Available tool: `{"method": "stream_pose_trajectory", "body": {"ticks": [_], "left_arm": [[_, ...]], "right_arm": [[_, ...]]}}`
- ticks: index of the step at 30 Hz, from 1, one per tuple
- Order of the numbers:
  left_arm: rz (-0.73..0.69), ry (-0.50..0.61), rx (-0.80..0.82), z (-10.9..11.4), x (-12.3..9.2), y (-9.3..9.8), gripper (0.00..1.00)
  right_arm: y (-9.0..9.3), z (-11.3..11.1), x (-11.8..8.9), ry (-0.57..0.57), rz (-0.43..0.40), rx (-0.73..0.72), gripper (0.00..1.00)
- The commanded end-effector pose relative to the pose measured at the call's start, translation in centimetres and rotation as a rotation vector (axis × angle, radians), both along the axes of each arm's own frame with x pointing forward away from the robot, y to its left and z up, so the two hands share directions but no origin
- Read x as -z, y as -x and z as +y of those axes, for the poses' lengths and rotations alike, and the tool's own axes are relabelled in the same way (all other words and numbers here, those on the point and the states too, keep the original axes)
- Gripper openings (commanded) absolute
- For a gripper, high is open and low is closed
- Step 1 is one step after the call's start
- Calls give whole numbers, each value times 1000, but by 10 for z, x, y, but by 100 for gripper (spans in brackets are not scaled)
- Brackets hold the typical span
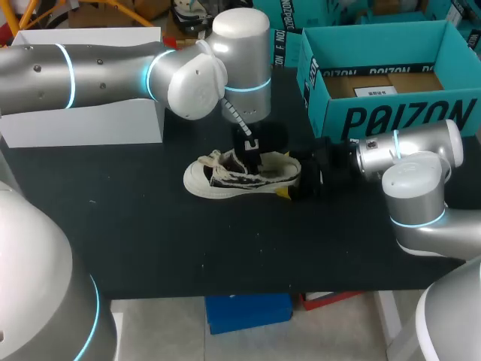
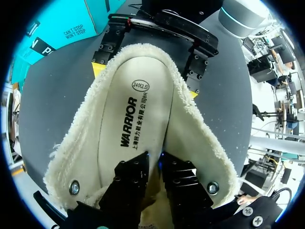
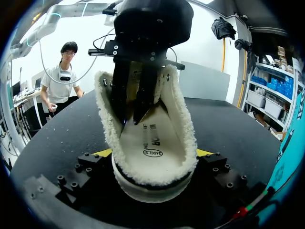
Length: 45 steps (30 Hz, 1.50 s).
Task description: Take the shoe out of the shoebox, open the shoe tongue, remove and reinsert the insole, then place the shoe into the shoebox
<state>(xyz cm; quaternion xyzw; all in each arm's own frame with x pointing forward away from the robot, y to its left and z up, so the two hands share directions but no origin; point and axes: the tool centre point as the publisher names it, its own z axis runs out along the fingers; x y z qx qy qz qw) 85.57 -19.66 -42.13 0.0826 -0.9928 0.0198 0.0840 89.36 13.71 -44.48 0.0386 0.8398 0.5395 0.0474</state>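
A cream fleece-lined shoe (image 1: pixel 225 180) lies on the black table (image 1: pixel 113 226), toe to the left. Its white insole (image 2: pixel 133 114) lies flat inside. My left gripper (image 1: pixel 252 154) comes down into the shoe's opening. Its black fingers (image 2: pixel 128 183) stand a narrow gap apart at the front of the shoe's opening, with nothing seen between them. My right gripper (image 1: pixel 298 184) is at the heel, and its wide-set fingers (image 2: pixel 106 52) press the heel from both sides. In the right wrist view the shoe (image 3: pixel 183 143) fills the space between the yellow tips, with the left gripper (image 3: pixel 129 117) above the insole (image 3: pixel 152 143).
The open teal shoebox (image 1: pixel 376 113) stands at the back right, with brown paper inside. A white box (image 1: pixel 83 113) sits at the back left under my left arm. Bare black table lies in front of the shoe.
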Motion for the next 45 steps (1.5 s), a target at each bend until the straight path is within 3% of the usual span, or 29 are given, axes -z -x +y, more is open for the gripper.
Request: {"method": "stream_pose_trajectory", "body": {"ticks": [1,15,22,31,45], "left_arm": [[-47,-48,3,-4,22,9,15],[-288,-238,27,11,45,7,24],[-394,-355,89,20,60,0,23],[-454,-464,158,40,88,-17,24],[-553,-536,191,68,105,-58,30]], "right_arm": [[-2,1,1,1,2,1,0],[-2,1,1,1,2,1,0],[-2,1,1,1,2,1,0],[-2,1,1,1,2,1,0],[-2,1,1,1,2,1,0]]}}
